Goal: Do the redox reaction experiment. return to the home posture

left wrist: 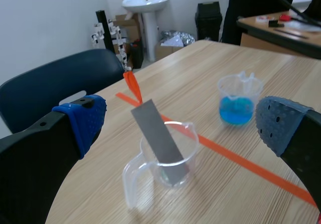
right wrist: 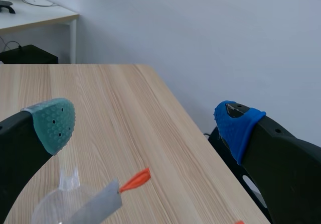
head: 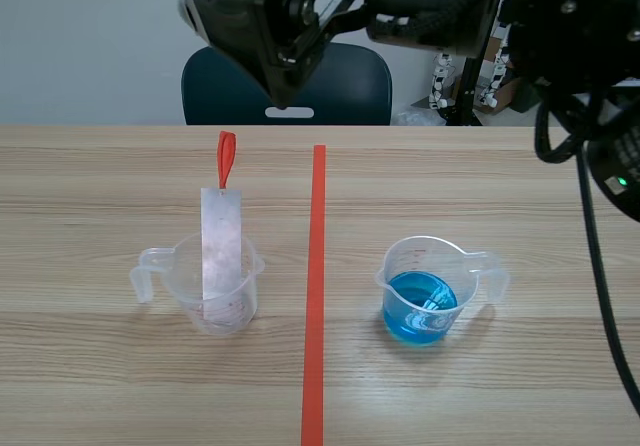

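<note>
- My left gripper (left wrist: 180, 123) is spread wide, its blue dotted pads (left wrist: 85, 121) far apart. It hangs above the light wooden table (left wrist: 210, 78) and touches nothing.
- My right gripper (right wrist: 143, 121) is spread wide too, with one grey-green pad (right wrist: 52, 118), one blue pad (right wrist: 235, 123) and nothing between them. In the scene view the right arm (head: 440, 6) stands raised across the table's far side.
- The clear plastic measuring beaker with a handle (head: 215, 291) sits to the left of the orange-red tape line (head: 316, 286). Its handle is turned away from the line.
- The flat grey metal strip (head: 222, 256) stands in that beaker with its lower end down inside, leaning on the rim. The orange-red tab (head: 227, 156) at its top end sticks out well above the rim.
- The second clear plastic beaker (head: 440, 266) sits to the right of the line and holds blue liquid (head: 420, 306) in its lower part. Its handle also points away from the line.
- The two beakers stand well apart, with the tape line between them, and neither gripper is near either one.
- A dark blue chair (head: 350, 86) stands behind the table's far edge.
</note>
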